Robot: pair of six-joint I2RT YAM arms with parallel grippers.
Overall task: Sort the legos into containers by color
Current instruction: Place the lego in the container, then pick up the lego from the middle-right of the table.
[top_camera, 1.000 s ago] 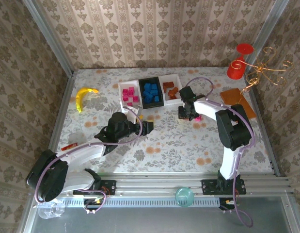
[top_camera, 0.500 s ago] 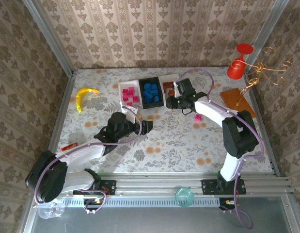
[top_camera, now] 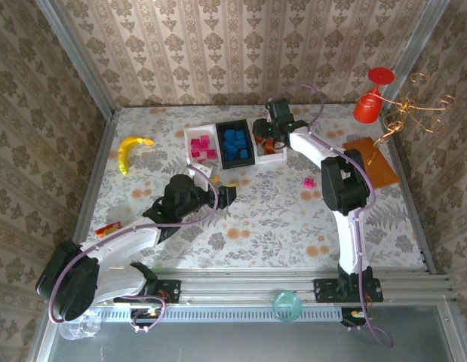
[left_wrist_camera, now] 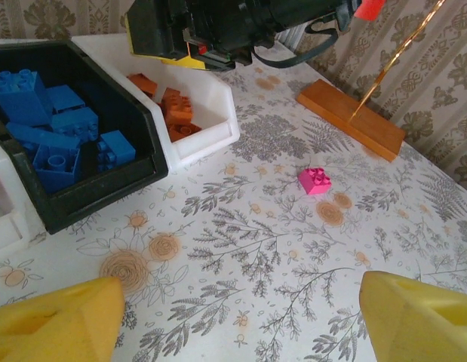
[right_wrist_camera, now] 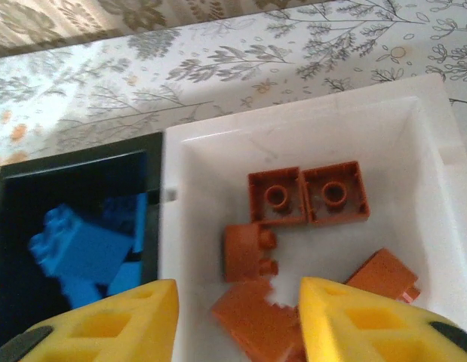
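Three trays stand in a row at the back: a white tray [top_camera: 190, 136] of pink legos [top_camera: 201, 148], a black tray [top_camera: 235, 124] [left_wrist_camera: 105, 190] of blue legos [top_camera: 236, 143] [left_wrist_camera: 44, 121], and a white tray [top_camera: 277, 157] [right_wrist_camera: 414, 158] of orange-brown legos [right_wrist_camera: 305, 194] [left_wrist_camera: 176, 109]. My right gripper [top_camera: 271, 136] [right_wrist_camera: 237, 317] hangs open just over that last tray, with loose bricks lying below its fingers. One pink lego [top_camera: 308, 182] [left_wrist_camera: 314, 180] lies alone on the cloth. My left gripper [top_camera: 225, 194] [left_wrist_camera: 237, 324] is open and empty over bare cloth, in front of the trays.
The flat orange-brown plate [top_camera: 369, 158] [left_wrist_camera: 354, 117] lies at the right with a gold wire stand [top_camera: 414, 105] and a red glass [top_camera: 371, 94]. A banana [top_camera: 131, 151] lies at the back left. A small red item [top_camera: 106, 228] lies near the left arm.
My right arm has swung back and left, from beside the lone pink lego to over the tray of orange-brown legos. The left arm has barely moved.
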